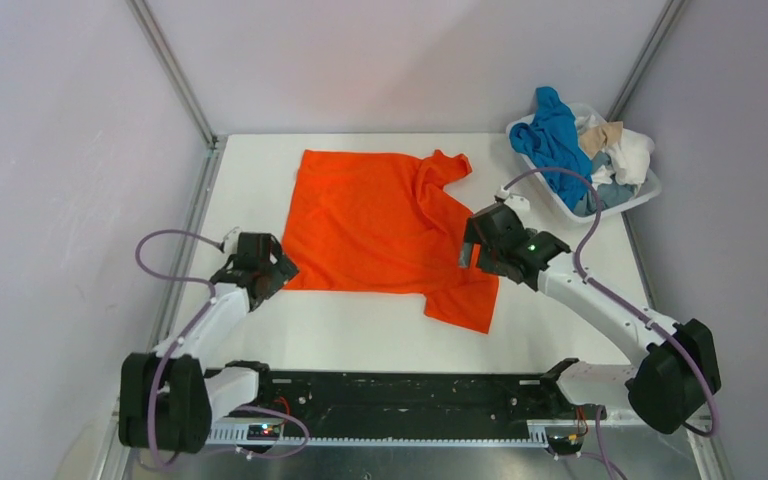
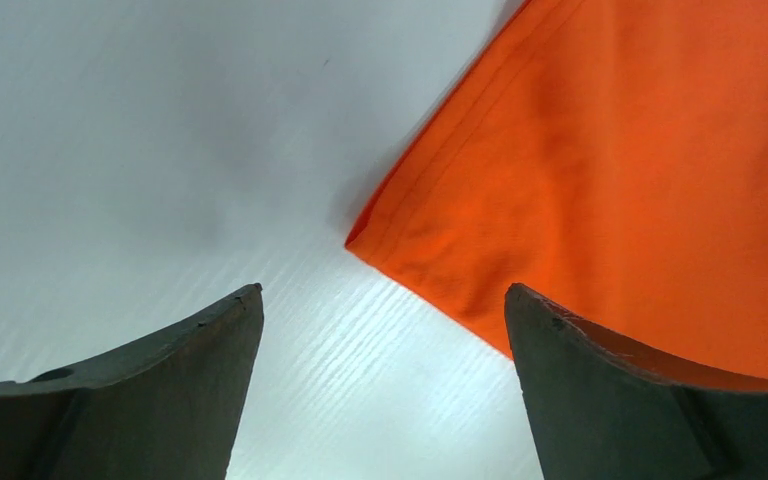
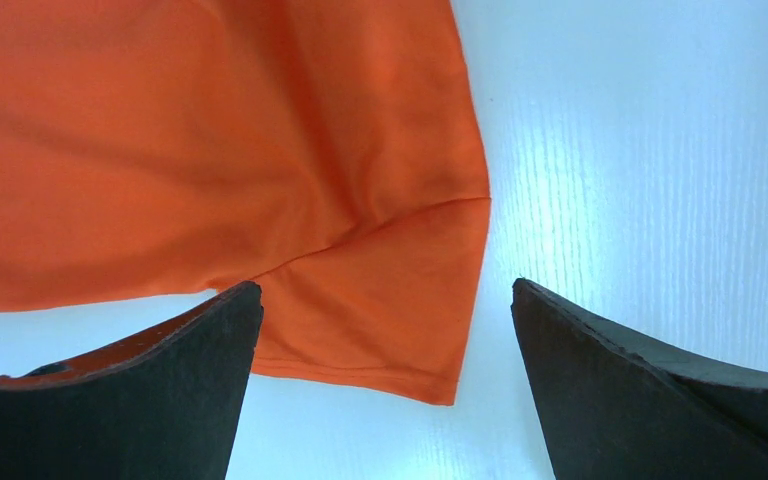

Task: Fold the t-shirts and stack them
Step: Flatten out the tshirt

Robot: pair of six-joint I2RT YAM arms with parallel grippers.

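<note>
The white worktop (image 1: 360, 340) carries the orange t-shirt (image 1: 370, 225), spread mostly flat at its middle, the right side rumpled. The other t-shirts (image 1: 558, 140) lie heaped in a white basket (image 1: 648, 192) at the far right corner. The left end effector (image 2: 382, 300) is spread wide and empty at the shirt's near-left corner. The right end effector (image 3: 385, 295) is equally wide over the near sleeve.

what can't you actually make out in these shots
- Top view: fingertips of the left gripper and right gripper, hidden under their own bodies.
- Top view: how many heaped shirts fill the basket; they overlap and a cable crosses them.
- Left wrist: orange shirt shows one corner; frame edges cut the rest.
- Right wrist: only a sleeve and some body; the rest is cut off.
</note>
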